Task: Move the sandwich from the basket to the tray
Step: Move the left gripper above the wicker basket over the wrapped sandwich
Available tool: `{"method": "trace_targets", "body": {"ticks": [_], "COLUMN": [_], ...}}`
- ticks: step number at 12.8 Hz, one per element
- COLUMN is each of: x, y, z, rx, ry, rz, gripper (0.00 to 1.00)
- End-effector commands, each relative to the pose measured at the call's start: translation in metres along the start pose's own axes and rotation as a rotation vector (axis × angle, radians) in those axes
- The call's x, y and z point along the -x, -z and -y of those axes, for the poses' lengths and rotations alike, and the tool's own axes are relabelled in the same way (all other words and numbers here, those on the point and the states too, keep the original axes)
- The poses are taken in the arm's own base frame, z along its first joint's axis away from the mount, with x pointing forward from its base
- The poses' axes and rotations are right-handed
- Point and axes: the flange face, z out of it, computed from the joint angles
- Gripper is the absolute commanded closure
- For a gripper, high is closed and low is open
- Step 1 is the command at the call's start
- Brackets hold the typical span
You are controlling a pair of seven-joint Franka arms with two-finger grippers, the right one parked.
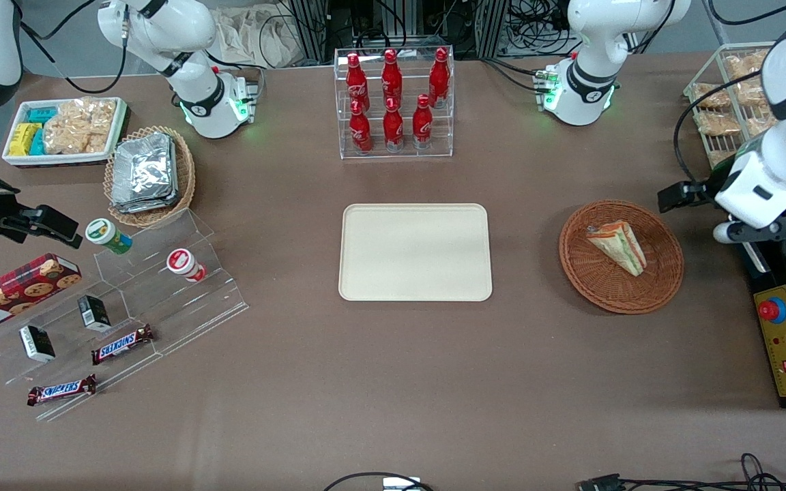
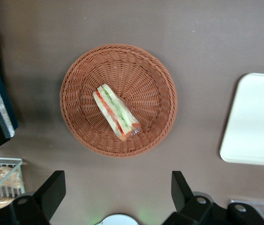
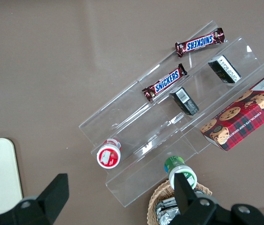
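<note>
left wrist view looks straight down on the basket (image 2: 118,99), with the sandwich (image 2: 116,113) lying on its side in the weave, a little off the middle toward the rim. the claw (image 2: 118,194) hangs above the desk (image 2: 202,42) just outside the basket rim, its two black fingers (image 2: 52,190) spread wide apart and holding nothing. the sandwich is apart from it, lower down and not yet between the fingers.

front view shows the working arm reaching in from its own end of the desk, the basket (image 1: 620,256) beside it with the sandwich (image 1: 617,245) inside, and the tray (image 1: 415,251) bare and well apart toward the middle of the desk.

as a judgement, the risks are these. the wedge is soft and its clear wrap is slick, so a pinch across the sloped faces could squeeze it out sideways or crush the bread. its long edge runs at a slant to the line between the fingers, so coming down without turning the wrist could land a finger on top of it. the basket is light and shallow; a finger catching the rim or weave could tip it or drag it along the desk.
</note>
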Motion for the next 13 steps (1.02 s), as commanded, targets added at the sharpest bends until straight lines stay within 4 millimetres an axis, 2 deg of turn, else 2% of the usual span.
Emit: {"method": "trace_targets", "body": {"ticks": [1, 3, 7, 11, 13], "x": [0.018, 0.031, 0.033, 0.038, 0.033], "y": [-0.042, -0.077, -0.111, -0.157, -0.181], "z": [0.003, 0.003, 0.012, 0.013, 0.022], "rx": [-0.007, 0.0, 0.006, 0.027, 0.041], "ry": [0.053, 0.123, 0.263, 0.376, 0.432], "rz": [-0.041, -0.092, -0.098, -0.148, -0.16], "gripper": [0.0, 0.0, 0.0, 0.0, 0.0]}}
